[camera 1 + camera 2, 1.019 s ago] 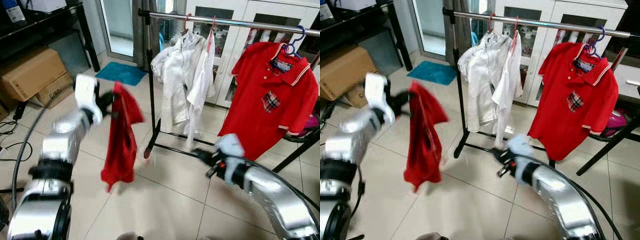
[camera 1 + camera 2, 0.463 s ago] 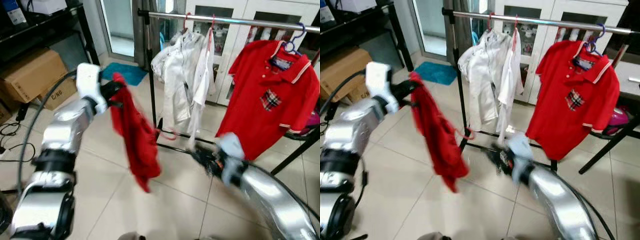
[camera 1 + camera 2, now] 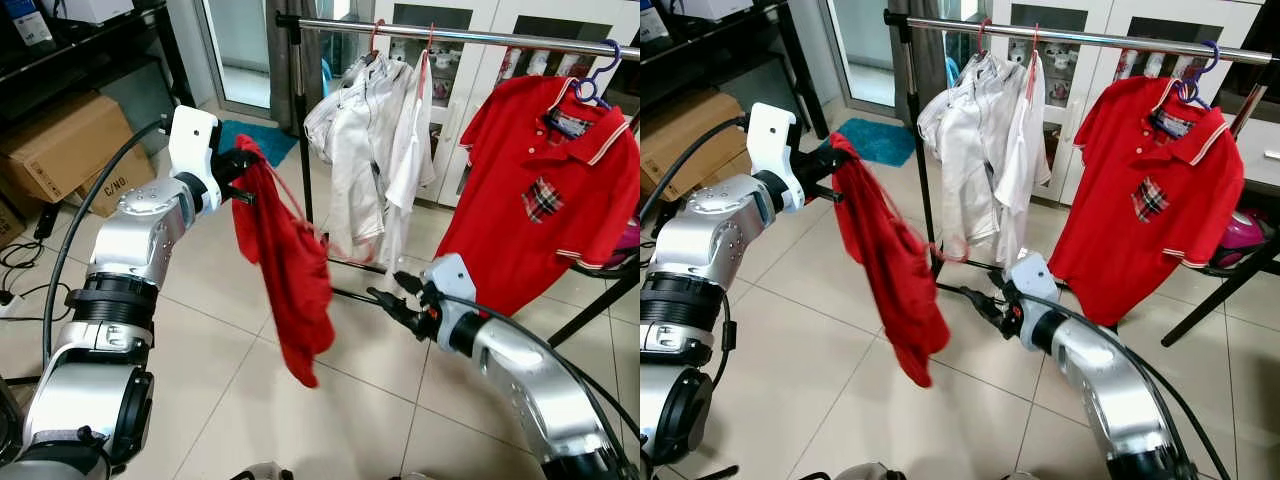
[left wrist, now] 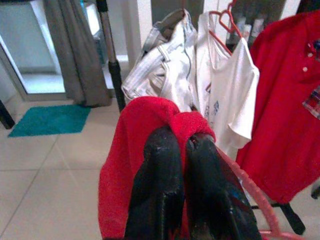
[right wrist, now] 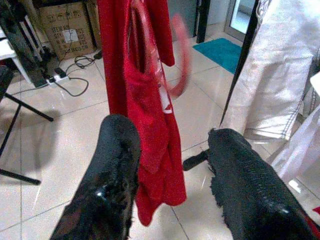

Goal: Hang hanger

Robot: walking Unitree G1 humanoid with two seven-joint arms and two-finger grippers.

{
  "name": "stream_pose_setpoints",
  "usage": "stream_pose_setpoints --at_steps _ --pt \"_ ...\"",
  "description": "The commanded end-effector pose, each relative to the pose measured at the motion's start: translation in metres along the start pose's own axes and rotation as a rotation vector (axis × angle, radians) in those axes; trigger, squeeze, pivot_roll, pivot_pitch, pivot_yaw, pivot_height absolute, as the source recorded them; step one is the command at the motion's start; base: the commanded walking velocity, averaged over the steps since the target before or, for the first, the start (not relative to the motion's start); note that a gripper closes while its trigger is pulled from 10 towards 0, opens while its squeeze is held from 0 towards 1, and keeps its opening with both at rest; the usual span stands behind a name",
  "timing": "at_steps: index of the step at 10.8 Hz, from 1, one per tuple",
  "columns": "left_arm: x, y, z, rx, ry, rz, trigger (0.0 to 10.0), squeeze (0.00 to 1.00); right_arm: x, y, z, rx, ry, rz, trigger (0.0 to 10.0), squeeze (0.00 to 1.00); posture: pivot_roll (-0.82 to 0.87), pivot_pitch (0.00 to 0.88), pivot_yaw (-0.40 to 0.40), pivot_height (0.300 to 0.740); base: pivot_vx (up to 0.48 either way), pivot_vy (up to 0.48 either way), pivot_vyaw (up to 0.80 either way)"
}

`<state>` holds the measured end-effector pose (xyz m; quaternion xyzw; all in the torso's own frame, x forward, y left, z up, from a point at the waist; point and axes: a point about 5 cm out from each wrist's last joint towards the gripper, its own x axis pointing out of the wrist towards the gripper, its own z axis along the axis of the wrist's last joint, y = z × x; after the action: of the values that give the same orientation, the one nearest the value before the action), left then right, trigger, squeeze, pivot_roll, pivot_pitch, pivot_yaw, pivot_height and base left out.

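My left gripper (image 3: 243, 172) is shut on the top of a red garment (image 3: 290, 270) with a pink hanger (image 3: 940, 240) dangling at its side. The garment dangles over the floor, left of the silver clothes rail (image 3: 450, 35). In the left wrist view the black fingers (image 4: 170, 200) pinch the red cloth (image 4: 125, 165), with the pink hanger (image 4: 250, 200) curving off beside them. My right gripper (image 3: 392, 296) is open, low and to the right of the garment, not touching it. The right wrist view has the red garment (image 5: 145, 100) and pink hanger hook (image 5: 180, 60) ahead of the spread fingers (image 5: 115, 170).
On the rail hang white shirts (image 3: 375, 140) and a red polo shirt (image 3: 540, 190) on a blue hanger. The rack's black post (image 3: 302, 130) and base bar stand close behind the garment. Cardboard boxes (image 3: 60, 145) and a black shelf sit at left, and a teal mat (image 3: 255, 140) lies by the door.
My left arm has raised and carried the red garment right, towards the rack, and the cloth swings. My right gripper has shifted slightly left, still to the right of the garment.
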<state>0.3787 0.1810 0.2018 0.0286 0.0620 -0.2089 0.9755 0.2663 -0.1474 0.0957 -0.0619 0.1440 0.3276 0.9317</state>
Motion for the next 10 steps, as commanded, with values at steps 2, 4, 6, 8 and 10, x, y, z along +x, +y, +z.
stream_pose_setpoints --at_steps 2,4,6,8,10 --pt "0.004 -0.004 0.022 0.032 -0.037 -0.032 0.0 0.00 0.006 -0.007 0.004 -0.011 -0.010 -0.016 10.0 1.00 -0.05 0.000 0.081 0.740 0.000 0.000 0.00" --pt "0.006 -0.009 0.027 0.014 -0.045 -0.053 0.0 0.00 0.012 -0.004 0.003 0.043 -0.025 0.043 10.0 0.00 -0.05 0.000 0.089 0.740 0.000 0.000 0.00" --pt "0.007 -0.012 0.028 0.002 -0.047 -0.081 0.0 0.00 0.019 0.005 0.005 0.052 -0.062 0.110 10.0 0.00 -0.06 0.000 0.092 0.740 0.000 0.000 0.00" --pt "0.009 -0.015 0.031 0.001 -0.056 -0.089 0.0 0.00 0.025 0.010 0.008 0.062 -0.089 0.164 10.0 0.00 -0.05 0.000 0.086 0.740 0.000 0.000 0.00" --pt "0.009 -0.017 0.032 -0.005 -0.064 -0.091 0.0 0.00 0.035 0.011 0.007 0.095 -0.079 0.155 10.0 0.00 -0.05 0.000 0.081 0.740 0.000 0.000 0.00"
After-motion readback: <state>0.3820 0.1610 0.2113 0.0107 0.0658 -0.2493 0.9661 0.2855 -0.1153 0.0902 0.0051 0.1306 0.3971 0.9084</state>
